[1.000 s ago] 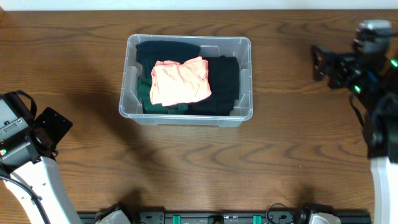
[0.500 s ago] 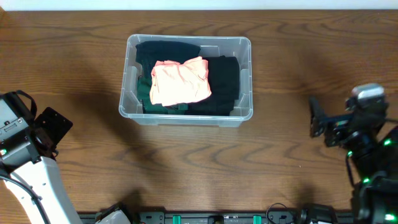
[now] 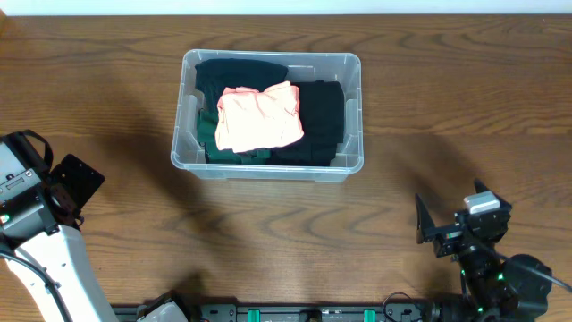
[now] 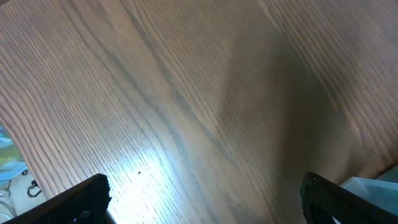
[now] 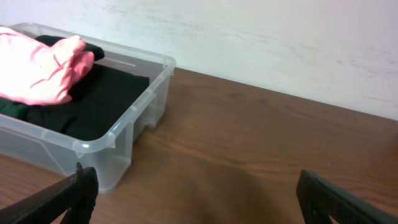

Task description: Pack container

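Container (image 3: 272, 55): a clear plastic bin with rounded corners, standing on the worktop (image 3: 268, 241) toward the back and a little left of centre in the overhead view, well apart from both arms
Contents: a pink garment (image 3: 259, 118) lies crumpled on top near the middle; black clothing (image 3: 323, 116) fills the right side and the back, and dark green cloth (image 3: 209, 136) shows at the front left under the pink piece
Fill level: the pink garment rises slightly above the rim in the right wrist view
Left pincer (image 4: 204, 186): jaws spread wide with nothing between them, facing bare wood; the arm is held high above the left front edge of the worktop
Right pincer (image 5: 196, 180): jaws apart and empty, at the front right of the worktop; its camera looks across the wood toward the right end of the container, which is off to its left
Worktop: dark brown wood with strong grain, a bright glare patch in the left wrist view
Wall (image 5: 261, 37): white, behind the far edge of the worktop
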`<state>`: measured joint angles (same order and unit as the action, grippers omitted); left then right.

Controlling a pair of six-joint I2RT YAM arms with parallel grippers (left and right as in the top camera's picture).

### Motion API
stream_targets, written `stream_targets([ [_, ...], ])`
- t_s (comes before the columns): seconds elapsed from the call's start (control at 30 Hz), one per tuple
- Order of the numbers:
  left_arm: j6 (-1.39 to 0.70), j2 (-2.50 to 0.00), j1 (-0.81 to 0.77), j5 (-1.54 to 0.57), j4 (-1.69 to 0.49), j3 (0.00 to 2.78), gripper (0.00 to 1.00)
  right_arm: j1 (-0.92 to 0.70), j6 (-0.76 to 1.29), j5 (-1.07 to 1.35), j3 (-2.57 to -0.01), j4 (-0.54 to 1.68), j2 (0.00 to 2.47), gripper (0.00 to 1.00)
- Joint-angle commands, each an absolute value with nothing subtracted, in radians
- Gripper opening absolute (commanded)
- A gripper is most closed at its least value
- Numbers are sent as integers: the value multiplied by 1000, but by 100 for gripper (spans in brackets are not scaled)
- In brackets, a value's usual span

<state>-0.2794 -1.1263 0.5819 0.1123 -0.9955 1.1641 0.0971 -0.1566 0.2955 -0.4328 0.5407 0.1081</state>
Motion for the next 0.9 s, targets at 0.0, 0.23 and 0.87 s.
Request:
stream_targets([
  [0.0, -263, -1130, 587, 128, -999, 1180, 98, 84, -136, 295, -401, 547, 50, 99],
  [0.23, -263, -1130, 587, 128, -999, 1180, 98, 83, -135, 296, -347, 545, 5, 99],
  [0.87, -263, -1130, 587, 128, -999, 1180, 98, 16, -136, 295, -125, 406, 5, 99],
])
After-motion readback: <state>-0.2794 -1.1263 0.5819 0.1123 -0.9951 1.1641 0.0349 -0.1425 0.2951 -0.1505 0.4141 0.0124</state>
